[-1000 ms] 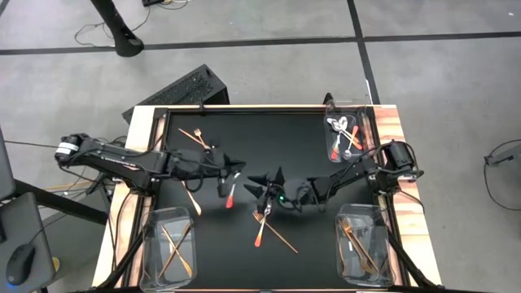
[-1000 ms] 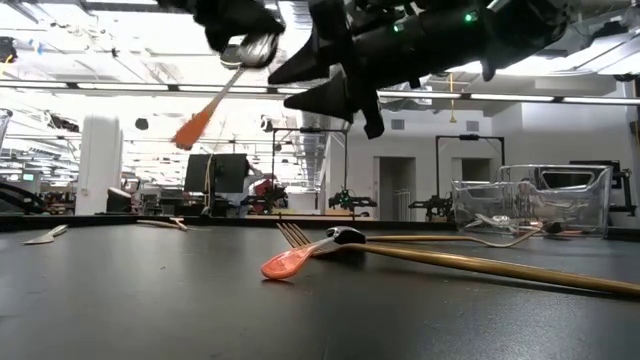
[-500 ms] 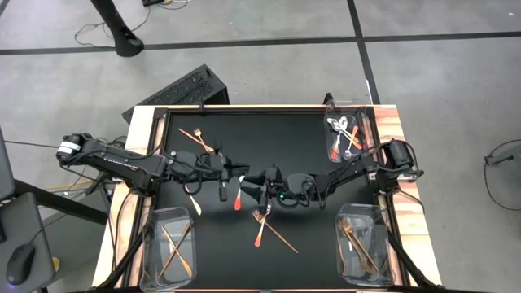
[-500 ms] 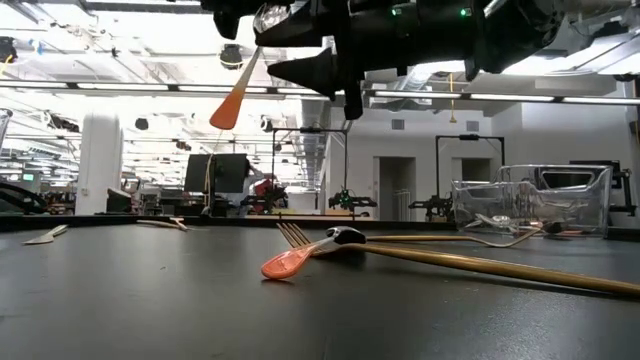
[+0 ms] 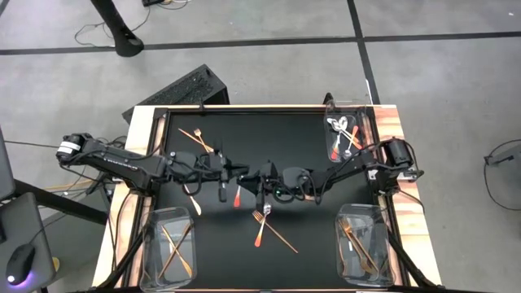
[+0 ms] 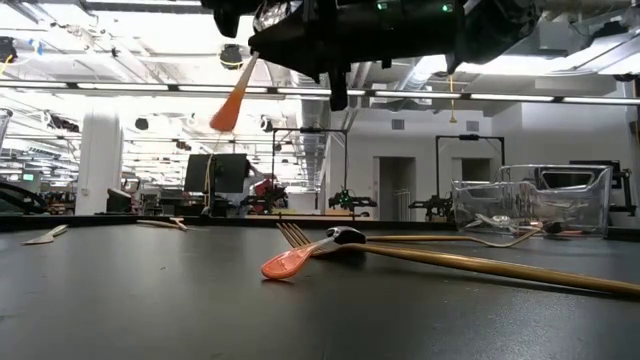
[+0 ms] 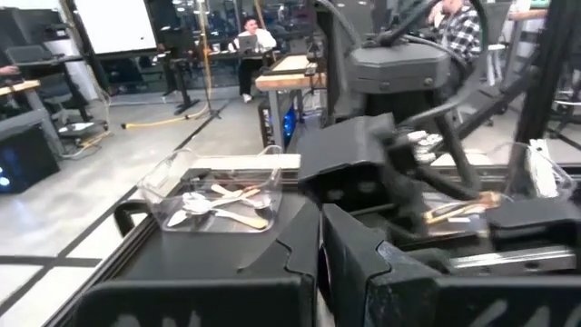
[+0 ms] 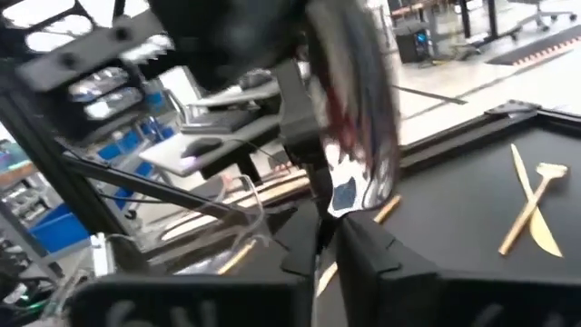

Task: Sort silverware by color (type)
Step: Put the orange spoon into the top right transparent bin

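A silver spoon with a red-orange handle (image 5: 238, 195) hangs in the air over the table's middle, where my two grippers meet. My left gripper (image 5: 229, 174) comes from the left and is shut on the spoon. My right gripper (image 5: 257, 181) comes from the right, shut at the spoon's shiny bowl (image 8: 356, 118). Below them a spoon with a red-orange handle (image 5: 259, 227) lies across a long gold fork (image 5: 282, 236) on the black table top. My left gripper holds the spoon at its upper, bowl end (image 6: 266, 16), coming level from the table's left. The spoon is lifted clear, and its red-orange handle (image 6: 232, 100) slants down below the fingers. The gripper's body hides the exact spot. My right gripper comes level from the table's right and has closed at the spoon's bowl end (image 8: 349, 194). Its fingers (image 8: 363, 250) stand just under the shiny bowl. Both grippers crowd the place of contact, so the kind of hold cannot be told.
Gold pieces (image 5: 193, 202) lie at the far left (image 5: 198, 137) and near my left arm. Three clear bins stand on the table: one at the far right with silver pieces (image 5: 345, 135), and two with gold pieces at the near left (image 5: 171, 248) and near right (image 5: 363, 244).
My left gripper has kept the spoon nearly in place, and the handle has swung to hang more steeply. My right gripper has moved toward the table's left to meet the spoon, and its open fingers have shut at the bowl end.
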